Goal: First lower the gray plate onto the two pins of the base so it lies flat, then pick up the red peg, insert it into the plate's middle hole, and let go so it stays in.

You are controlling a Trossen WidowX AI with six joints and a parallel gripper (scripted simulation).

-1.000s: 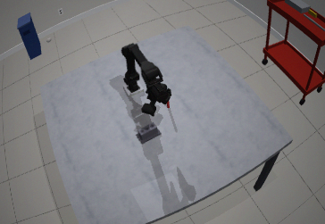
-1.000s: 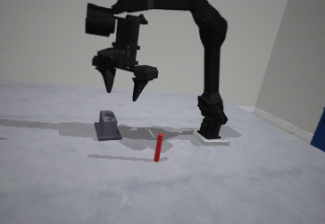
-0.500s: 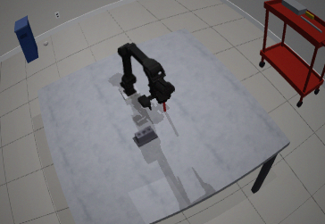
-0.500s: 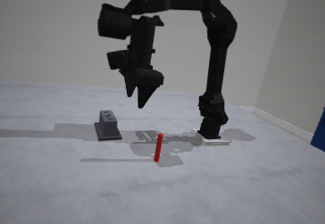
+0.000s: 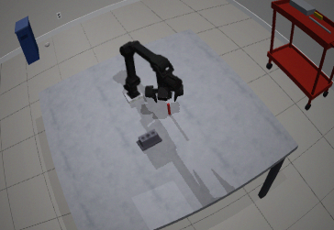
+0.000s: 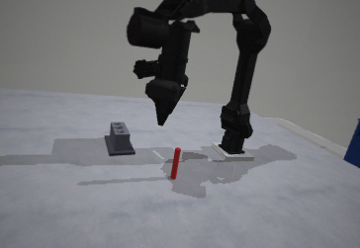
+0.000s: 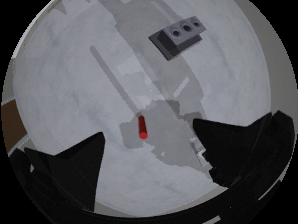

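Note:
The gray plate [image 5: 148, 136] [image 6: 118, 124] [image 7: 181, 31] lies on top of the darker base [image 5: 142, 147] [image 6: 120, 152] [image 7: 161, 48] and looks flat. Its three holes in a row show in the wrist view; the pins cannot be made out. The red peg [image 5: 169, 110] [image 6: 175, 164] [image 7: 142, 127] stands upright on the table, apart from the base. My gripper [image 5: 165, 100] [image 6: 161, 124] [image 7: 149, 130] is open and empty, pointing down. It is above the peg's height, and in the wrist view the peg shows between the two fingers, nearer the left one.
The white table [image 5: 92, 162] [image 6: 74, 214] carries the arm's mount [image 6: 239, 156] behind the peg. A red cart [image 5: 298, 66] and a blue cabinet [image 5: 27, 40] stand on the floor away from the table. The arm's shadow falls across the base and around the peg.

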